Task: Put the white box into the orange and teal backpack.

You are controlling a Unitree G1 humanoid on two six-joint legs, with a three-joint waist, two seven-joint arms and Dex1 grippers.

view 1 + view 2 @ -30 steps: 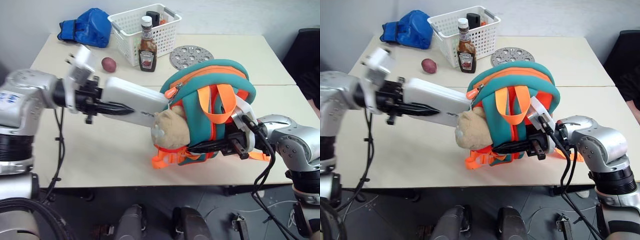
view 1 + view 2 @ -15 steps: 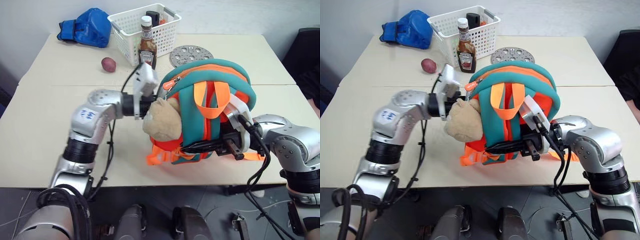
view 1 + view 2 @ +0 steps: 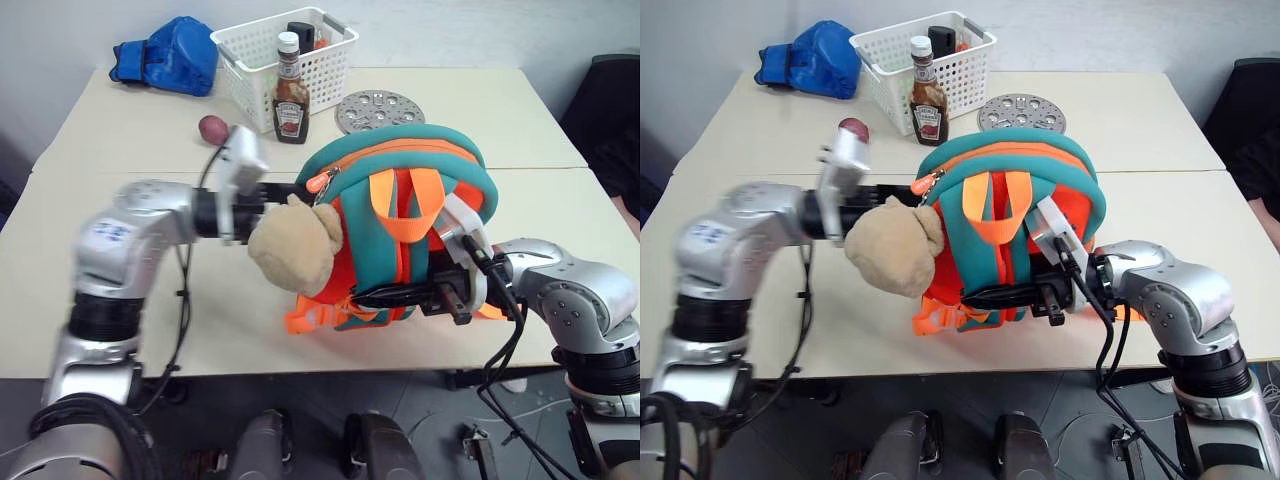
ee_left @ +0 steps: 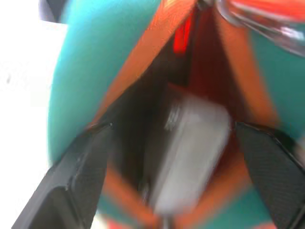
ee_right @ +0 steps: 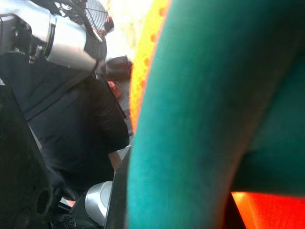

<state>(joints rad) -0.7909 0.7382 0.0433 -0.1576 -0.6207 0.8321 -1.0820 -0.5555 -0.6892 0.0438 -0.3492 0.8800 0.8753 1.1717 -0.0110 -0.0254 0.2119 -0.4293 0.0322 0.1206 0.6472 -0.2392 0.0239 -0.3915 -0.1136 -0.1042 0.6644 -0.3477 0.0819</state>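
The right claw (image 3: 400, 296), clamped on the small orange and teal dome-shaped backpack (image 3: 420, 190), props it upright on the bench (image 3: 520, 110) so its opening faces the left claw (image 3: 290, 192). The flat white box (image 4: 188, 143) lies inside; a second ago it was half out. The left claw's fingers have spread apart.

White box (image 4: 188, 152) inside upright orange-teal backpack (image 3: 400, 225)

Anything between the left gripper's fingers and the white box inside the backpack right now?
Nothing: in the left wrist view the flat white box lies inside the orange and teal backpack, with a bare gap to each black finger of the open left gripper.
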